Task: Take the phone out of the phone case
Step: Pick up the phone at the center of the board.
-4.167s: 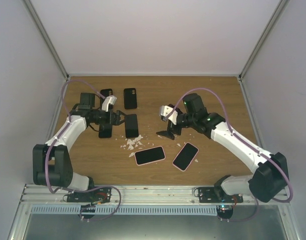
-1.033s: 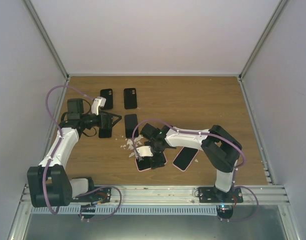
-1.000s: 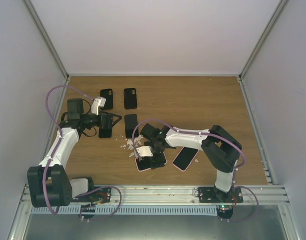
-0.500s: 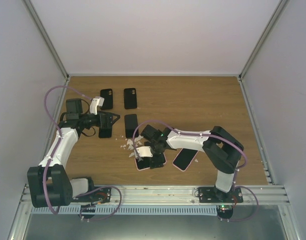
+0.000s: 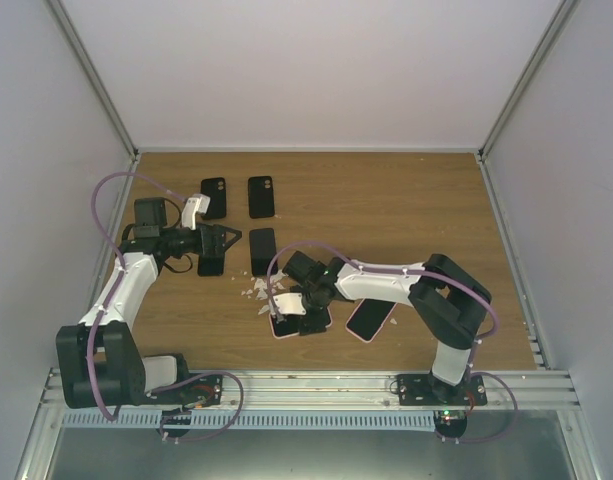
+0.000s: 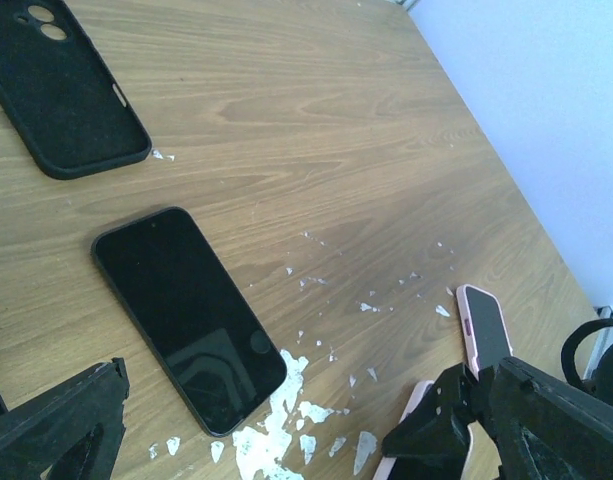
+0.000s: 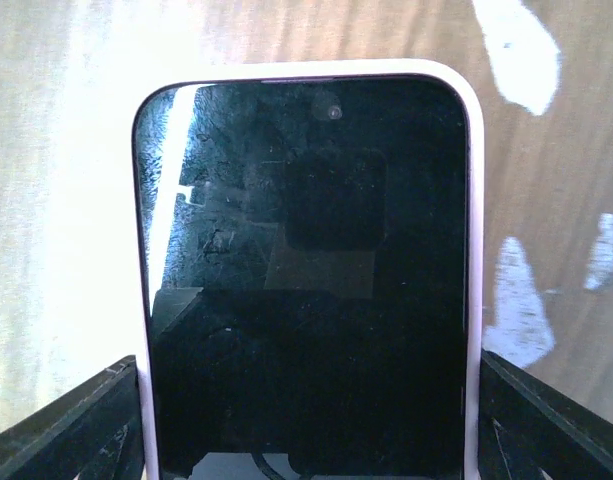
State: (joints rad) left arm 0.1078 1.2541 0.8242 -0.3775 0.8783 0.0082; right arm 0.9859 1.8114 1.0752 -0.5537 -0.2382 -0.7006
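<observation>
A phone (image 7: 306,280) with a dark screen lies face up in a pink phone case (image 7: 471,200) on the wooden table. It fills the right wrist view. My right gripper (image 7: 308,430) straddles it, with one finger against each long side of the case. From above, that gripper (image 5: 304,312) covers most of this phone (image 5: 286,333). My left gripper (image 5: 231,238) hovers open at the left, above the table, holding nothing. Its fingers frame the bottom corners of the left wrist view.
A second pink-cased phone (image 5: 371,318) lies just right of the first. Two bare black phones (image 5: 262,251) and two black cases (image 5: 213,197) (image 5: 261,196) lie at the back left. White flakes (image 5: 258,290) litter the wood between them.
The right arm swung in from the right and came down over the pink-cased phone. In the last second its jaws narrowed onto the case sides. The left arm barely moved.
</observation>
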